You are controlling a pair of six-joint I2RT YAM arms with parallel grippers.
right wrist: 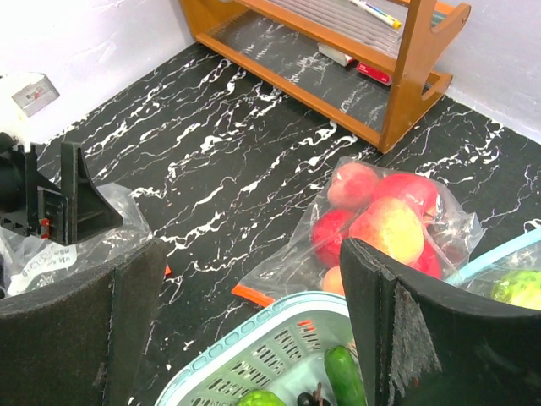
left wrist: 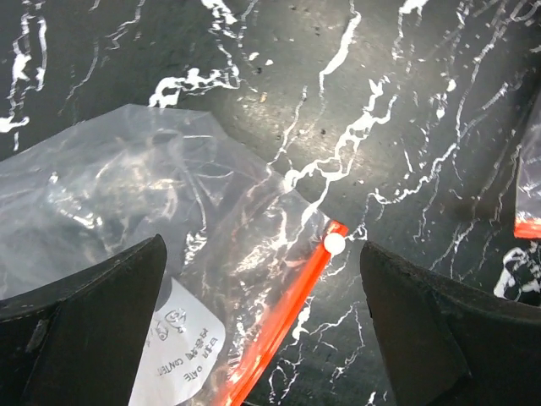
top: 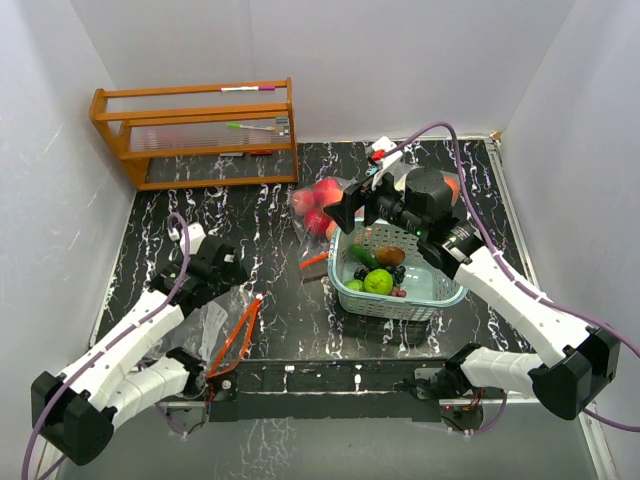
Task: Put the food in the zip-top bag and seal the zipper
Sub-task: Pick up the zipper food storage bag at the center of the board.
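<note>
Orange zipper track (left wrist: 287,321) and white slider (left wrist: 335,244) directly below the left gripper (left wrist: 262,254), between its fingers. Spread fully wide, gripping nothing, hovering over a flat, empty zip-top bag (left wrist: 127,194). Likewise wide apart and empty-handed: right gripper (right wrist: 254,254), poised above the rim of the teal slatted basket (right wrist: 279,347).

Judged partly done at best. Just beyond the right gripper's fingertips, a second clear bag (right wrist: 456,228) already packed with food (right wrist: 385,228), red apples and yellow-pink peaches. Impossible to tell whether zipped. Beneath and behind that gripper, in the basket, not yet bagged: a cucumber (right wrist: 342,376), a lime (top: 378,282), dark grapes (top: 398,272), something brown (top: 391,255). On the black marbled table (top: 270,210), beside the basket on the side toward the left gripper, the filled bag's orange zipper edge (top: 313,261). Left to do, by the look of it: opening the empty bag, loading the rest, running the slider shut.

Writing: only a white sticker (left wrist: 182,347) on the empty bag, close to the left gripper's left finger, its print reversed through the plastic and too garbled to read. No brand visible. Nothing legible on the markers in the wooden rack (top: 200,130), far ahead of both grippers.
</note>
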